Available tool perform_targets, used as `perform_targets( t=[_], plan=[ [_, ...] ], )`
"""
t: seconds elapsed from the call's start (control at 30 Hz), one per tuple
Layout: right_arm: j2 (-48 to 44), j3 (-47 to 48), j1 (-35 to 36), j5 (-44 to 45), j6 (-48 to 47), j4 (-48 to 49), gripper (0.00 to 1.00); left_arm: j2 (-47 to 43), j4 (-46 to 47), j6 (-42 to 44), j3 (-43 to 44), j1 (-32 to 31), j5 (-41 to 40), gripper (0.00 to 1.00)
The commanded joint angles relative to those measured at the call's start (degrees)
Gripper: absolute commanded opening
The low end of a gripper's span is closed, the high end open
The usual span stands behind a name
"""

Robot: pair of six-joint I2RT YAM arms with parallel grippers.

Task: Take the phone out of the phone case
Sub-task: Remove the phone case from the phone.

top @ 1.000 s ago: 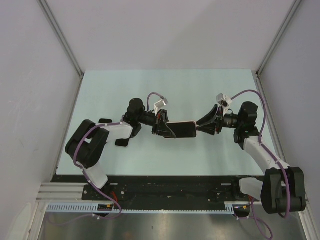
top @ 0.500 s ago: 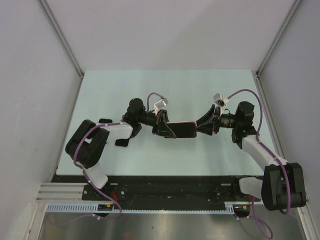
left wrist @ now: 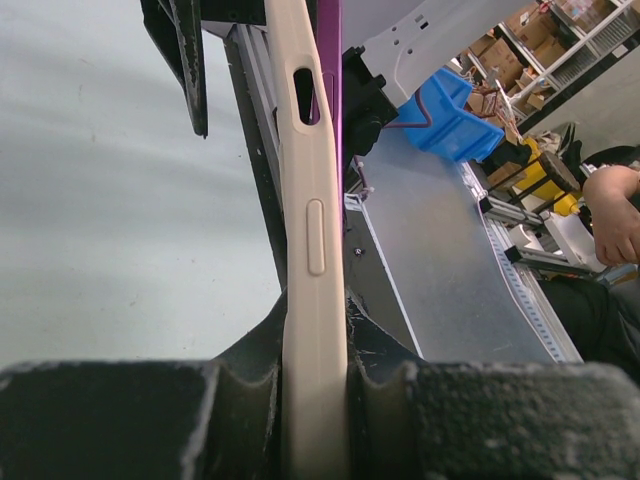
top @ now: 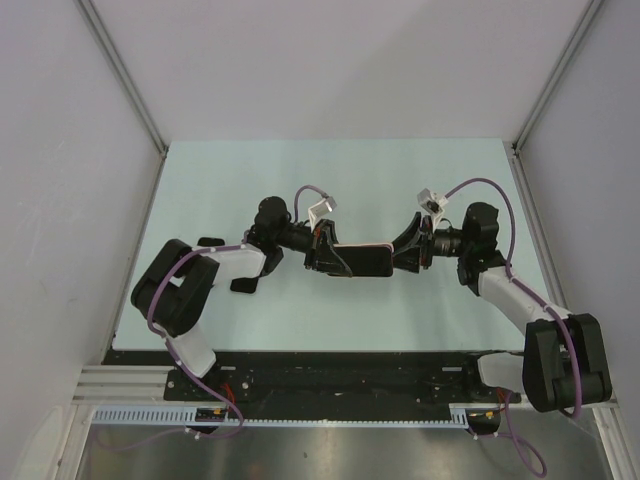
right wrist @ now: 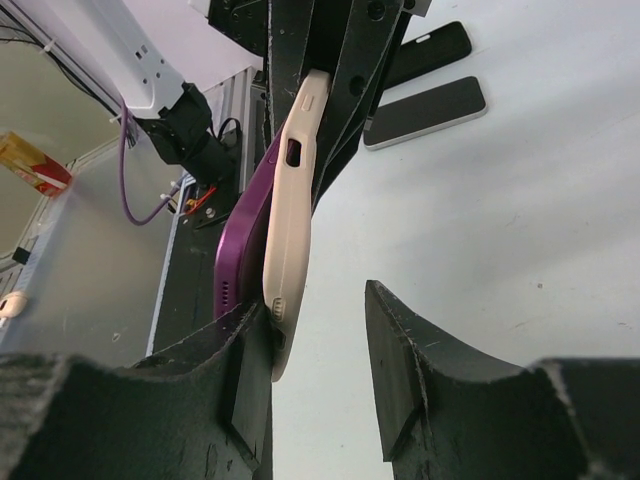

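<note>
The phone case [left wrist: 314, 230] is beige and seen edge-on, clamped between the jaws of my left gripper [left wrist: 315, 400], which is shut on it. The purple phone [right wrist: 240, 250] has come partly away from the case [right wrist: 290, 200] at the end nearest my right gripper [right wrist: 320, 340]. That gripper is open. Its left finger [right wrist: 245, 360] sits against the case's end, with the phone on its outer side, and its right finger [right wrist: 400, 360] stands apart. In the top view the phone and case [top: 365, 258] hang above the table between left gripper [top: 335, 258] and right gripper [top: 405, 255].
A dark phone [right wrist: 425, 110] and a black case [right wrist: 430, 50] lie flat on the pale table [top: 400, 190] beyond the left arm; in the top view they show as the dark phone [top: 245, 283] and black case [top: 210, 242]. White walls enclose the table on three sides.
The right arm's wrist has shifted left, bringing its gripper a little closer over the phone's end. The left arm and the case it holds have stayed put.
</note>
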Motion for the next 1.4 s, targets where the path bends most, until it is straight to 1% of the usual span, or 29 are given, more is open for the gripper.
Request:
perform_targets(
  t=[0.0, 0.17, 0.37, 0.47, 0.53, 0.87, 0.97, 1.0, 1.1, 1.27, 1.37],
  plan=[
    [1.35, 1.07, 2.12, -0.20, -0.36, 0.65, 0.44, -1.38, 5.56, 0.67, 0.97, -0.88, -3.11, 0.00],
    [2.23, 1.07, 2.91, 0.59, 0.07, 1.35, 0.44, -1.55, 5.56, 0.94, 0.79, -0.88, -3.81, 0.00],
    [2.76, 1.07, 3.44, 1.47, 2.18, 3.28, 0.41, -1.73, 5.48, 1.47, 0.44, -0.88, -5.13, 0.00],
    [3.11, 1.07, 3.79, 1.65, 3.42, 4.42, 0.36, -1.64, 5.47, 1.73, 0.26, -0.88, -6.01, 0.00],
    [3.46, 1.07, 4.06, 1.48, 3.42, 4.34, 0.31, -1.47, 5.47, 1.99, 0.09, -0.88, -6.54, 0.00],
    [5.13, 1.07, 4.85, -0.81, 3.15, 3.64, 0.20, -1.12, 5.47, 2.17, -0.18, -0.44, -8.03, 0.00],
    [5.40, 1.07, 4.94, -1.43, 2.45, 2.93, 0.12, -1.29, 5.47, 2.26, -0.26, 0.08, -8.65, 0.00],
    [5.40, 1.07, 5.02, -1.43, 2.36, 2.76, 0.07, -1.20, 5.47, 2.17, -0.35, 0.35, -9.08, 0.00],
    [5.31, 1.07, 5.02, -1.08, 2.53, 2.67, 0.00, -1.29, 5.47, 2.17, -0.44, 0.53, -9.35, 0.00],
    [5.22, 1.07, 4.85, -0.90, 3.24, 3.28, 0.00, -1.12, 5.47, 1.99, -0.09, 0.61, -8.48, 0.01],
    [5.48, 1.07, 4.68, -0.37, 4.38, 4.16, 0.00, -0.59, 5.39, 1.55, 0.35, 0.61, -7.60, 0.06]
  ],
)
